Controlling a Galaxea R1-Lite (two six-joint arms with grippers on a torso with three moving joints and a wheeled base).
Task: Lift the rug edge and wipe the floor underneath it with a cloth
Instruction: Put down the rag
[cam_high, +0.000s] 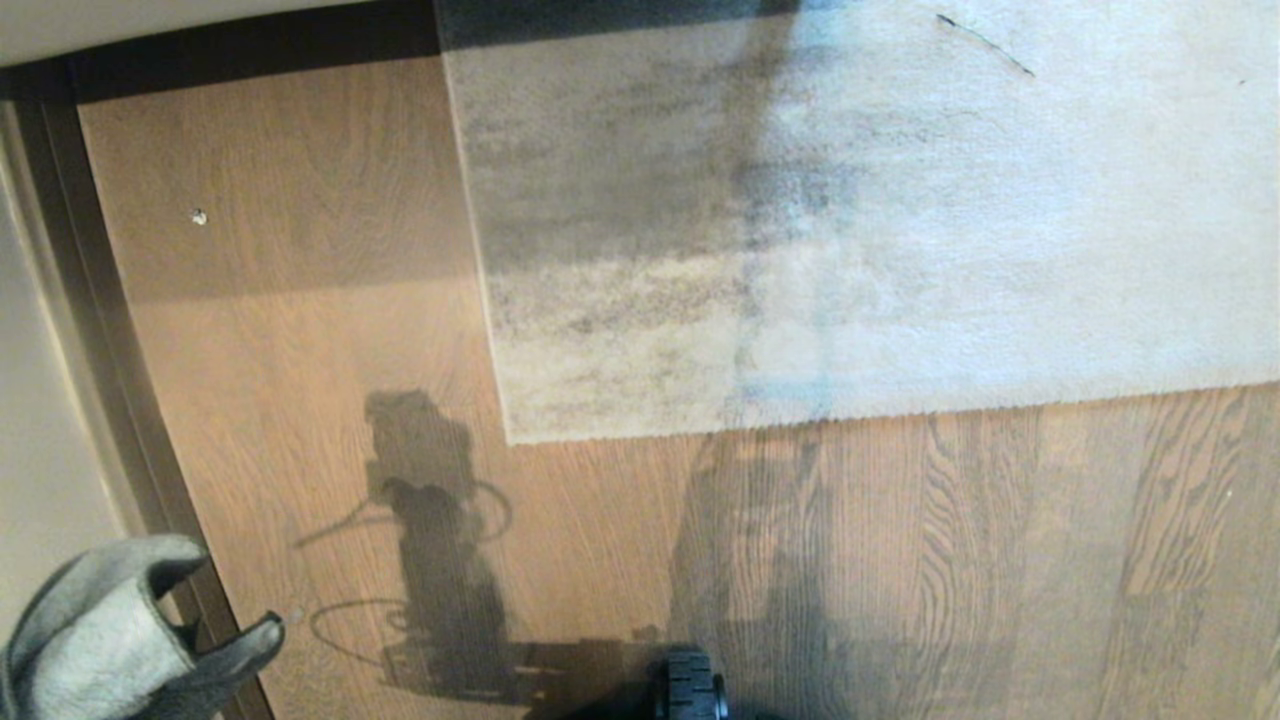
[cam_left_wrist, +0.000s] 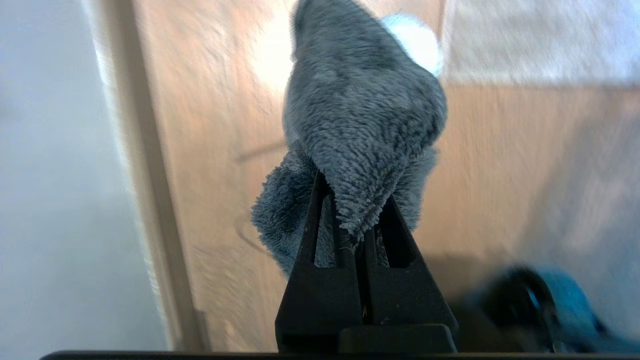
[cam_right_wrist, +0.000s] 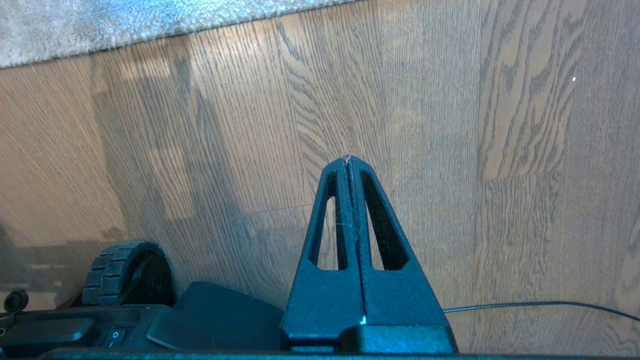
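The pale grey mottled rug (cam_high: 860, 220) lies flat on the brown wood floor (cam_high: 300, 380), its near edge and square corner (cam_high: 515, 435) showing in the head view. The near edge (cam_right_wrist: 150, 30) also crosses the right wrist view. A grey fluffy cloth (cam_high: 100, 630) shows at the head view's lower left. My left gripper (cam_left_wrist: 352, 200) is shut on this cloth (cam_left_wrist: 360, 115), which bunches up past the fingertips, above the floor (cam_left_wrist: 210, 150). My right gripper (cam_right_wrist: 348, 159) is shut and empty, hanging over bare floor (cam_right_wrist: 425, 125) short of the rug.
A dark skirting strip (cam_high: 110, 330) and pale wall (cam_high: 40, 420) run along the left. A small white speck (cam_high: 199, 216) lies on the floor. The robot's wheel (cam_high: 690, 685) and base (cam_right_wrist: 150, 320) sit at the near side, with a thin cable (cam_right_wrist: 540, 305) on the floor.
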